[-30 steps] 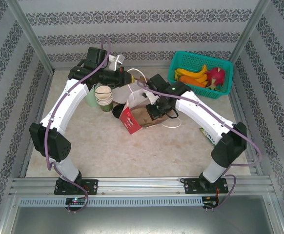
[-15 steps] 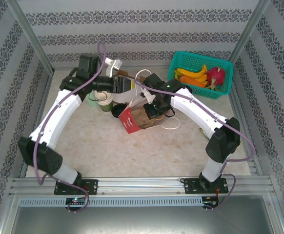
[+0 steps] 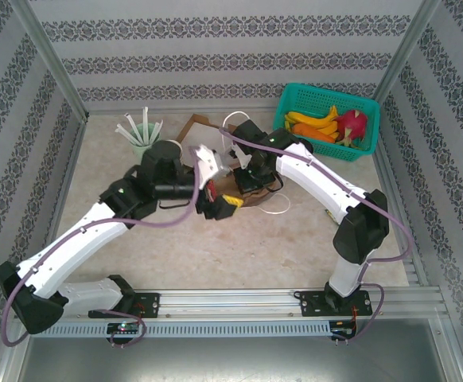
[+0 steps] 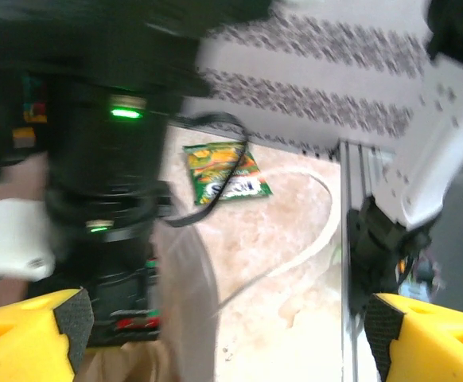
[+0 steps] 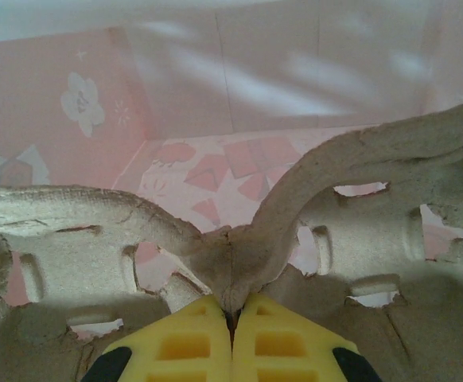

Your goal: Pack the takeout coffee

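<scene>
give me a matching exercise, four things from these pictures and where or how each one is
Things:
1. teal plastic basket
2. pale mint-green cup of white sticks
3. brown pulp cup carrier
4. left pincer

Place or state:
a. open
b. at the back left
c. pinched by the shut right pincer
d. at the back right

Pairs: 1-d, 2-b, 3-c, 4-a

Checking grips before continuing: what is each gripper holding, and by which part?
The right gripper is shut on the pulp cup carrier, at its central ridge. The left gripper is open, holding nothing.
</scene>
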Controlling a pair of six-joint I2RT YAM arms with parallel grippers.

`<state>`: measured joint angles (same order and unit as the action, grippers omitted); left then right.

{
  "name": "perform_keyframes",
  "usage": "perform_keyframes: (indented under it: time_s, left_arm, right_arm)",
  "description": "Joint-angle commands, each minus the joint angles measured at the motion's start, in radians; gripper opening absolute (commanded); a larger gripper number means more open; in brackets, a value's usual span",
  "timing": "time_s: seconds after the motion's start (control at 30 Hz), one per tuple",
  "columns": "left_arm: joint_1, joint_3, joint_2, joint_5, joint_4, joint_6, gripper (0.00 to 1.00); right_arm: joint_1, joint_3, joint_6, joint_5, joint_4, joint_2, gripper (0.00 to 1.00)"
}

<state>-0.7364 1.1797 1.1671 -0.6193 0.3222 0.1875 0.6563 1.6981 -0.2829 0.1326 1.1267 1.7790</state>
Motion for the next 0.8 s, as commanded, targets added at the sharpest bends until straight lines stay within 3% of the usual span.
perform_keyframes:
  time_s: [0.0,0.13,0.27,0.4,0.53,0.63,0.77]
  left_arm:
    - [-0.089,-0.082,-0.021,0.027,-0.168,0.283,0.91]
    - [-0.139,-0.064,0.021,0.055,-0.151,0.366,0.89]
    - [-0.196,-0.081,0.068,0.166,-0.195,0.433,0.85]
    - [-0.217,-0.109,0.097,0.235,-0.31,0.426,0.81]
    - [-0.221,-0.093,0.131,0.227,-0.331,0.415,0.76]
    - [-0.221,-0.077,0.15,0.22,-0.322,0.397,0.59]
    - [-0.22,-0.061,0.127,0.177,-0.295,0.348,0.17]
  right_arm:
    - [-0.009,0.02,-0.055,0.011,0.056,0.029,0.0]
    - [-0.008,0.026,-0.073,0.017,0.06,0.031,0.0]
    - [-0.007,0.026,-0.084,0.021,0.068,0.031,0.0]
    - [-0.005,0.025,-0.091,0.02,0.071,0.029,0.0]
    - [-0.002,0.027,-0.097,0.023,0.071,0.034,0.0]
    - [-0.001,0.028,-0.11,0.024,0.073,0.036,0.0]
    - [0.0,0.026,-0.132,0.013,0.079,0.038,0.0]
